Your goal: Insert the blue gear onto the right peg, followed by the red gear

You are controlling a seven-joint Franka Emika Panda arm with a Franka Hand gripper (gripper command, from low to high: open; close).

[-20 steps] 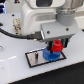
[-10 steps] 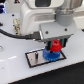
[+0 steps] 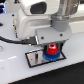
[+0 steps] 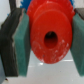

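In the exterior view my gripper is shut on the red gear and holds it just over the blue gear, which lies on the grey black-rimmed plate at its right end. The right peg is hidden under the gears. In the wrist view the red gear fills the middle, its dark centre hole facing the camera. A grey-green finger pad presses it on one side and the other pad on the other. Blue shows behind the gear's rim.
The plate lies on a white table. A black cable runs along the exterior view's left beside the arm's white body. The plate's left part shows grey surface; the second peg stands on it.
The gripper with the red gear has moved down and to the left, over the blue gear.
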